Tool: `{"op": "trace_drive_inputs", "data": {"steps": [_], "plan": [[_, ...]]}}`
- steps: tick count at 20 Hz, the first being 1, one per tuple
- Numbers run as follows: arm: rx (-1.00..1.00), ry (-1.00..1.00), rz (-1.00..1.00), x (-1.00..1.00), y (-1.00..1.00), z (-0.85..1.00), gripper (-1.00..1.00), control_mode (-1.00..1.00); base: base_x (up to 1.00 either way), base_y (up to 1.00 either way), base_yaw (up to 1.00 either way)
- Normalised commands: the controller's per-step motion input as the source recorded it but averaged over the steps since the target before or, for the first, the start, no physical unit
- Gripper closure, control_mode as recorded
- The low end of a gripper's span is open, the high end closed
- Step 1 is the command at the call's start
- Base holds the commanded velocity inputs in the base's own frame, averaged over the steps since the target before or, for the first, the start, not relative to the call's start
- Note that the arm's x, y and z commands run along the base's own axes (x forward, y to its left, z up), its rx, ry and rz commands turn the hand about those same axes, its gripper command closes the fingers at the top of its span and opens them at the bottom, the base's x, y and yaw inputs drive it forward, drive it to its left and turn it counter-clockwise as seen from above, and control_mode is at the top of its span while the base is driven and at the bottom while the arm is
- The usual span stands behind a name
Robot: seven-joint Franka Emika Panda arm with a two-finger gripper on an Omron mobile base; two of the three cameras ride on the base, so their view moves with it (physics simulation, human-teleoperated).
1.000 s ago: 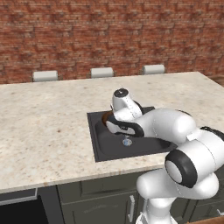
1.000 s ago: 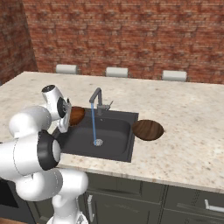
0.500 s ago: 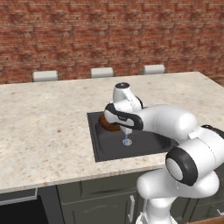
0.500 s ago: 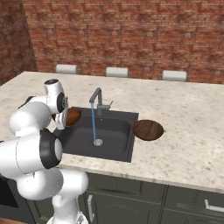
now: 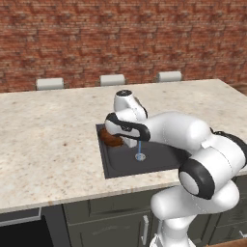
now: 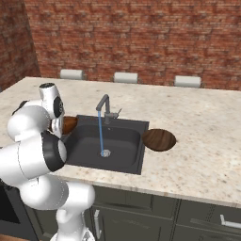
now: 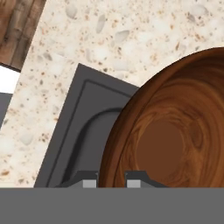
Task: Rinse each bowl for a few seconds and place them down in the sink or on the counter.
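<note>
Where the arm reaches down at the centre of the left base view, the gripper (image 5: 117, 137) sits over the left part of the sink (image 5: 159, 161), its jaws closed narrowly on the rim of one wooden bowl (image 5: 112, 139). That bowl is round, shallow and dark reddish-brown; in the hand view it occupies the right and lower centre (image 7: 175, 131), showing swirling grain and a flat, paler circular base, with the two dark finger tips (image 7: 89, 180) rising at its lower edge. Behind it in that view lie the matte black corner of the basin (image 7: 76, 131) and the beige, speckled stone counter (image 7: 118, 39).

In the right base view the held bowl (image 6: 69, 124) shows at the left edge of the sink, partly behind the white arm. A second wooden bowl (image 6: 159, 139) rests on the counter (image 6: 207, 136) just right of the basin, at centre right of the frame, touching or nearly touching its rim. An angular grey metal faucet (image 6: 104, 106) stands at the back of the sink, and a thin blue stream (image 6: 100, 134) falls to the round silver drain (image 6: 105, 153).
</note>
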Motion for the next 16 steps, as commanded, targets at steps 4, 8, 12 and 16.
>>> {"op": "trace_drive_inputs", "data": {"steps": [4, 8, 12, 16], "plan": [[-0.01, -0.01, 0.08, 0.00, 0.37, 0.00, 1.00, -1.00, 0.00, 0.00, 0.00], [-0.01, -0.04, 0.08, 0.00, 0.33, 0.00, 1.00, -1.00, 0.00, 0.00, 0.00], [0.00, 0.00, 0.08, 0.00, 0.23, 0.00, 1.00, -1.00, 0.00, 0.00, 0.00], [0.00, 0.00, 0.05, 0.00, 0.24, -0.06, 1.00, -1.00, 0.00, 0.00, 0.00]]}}
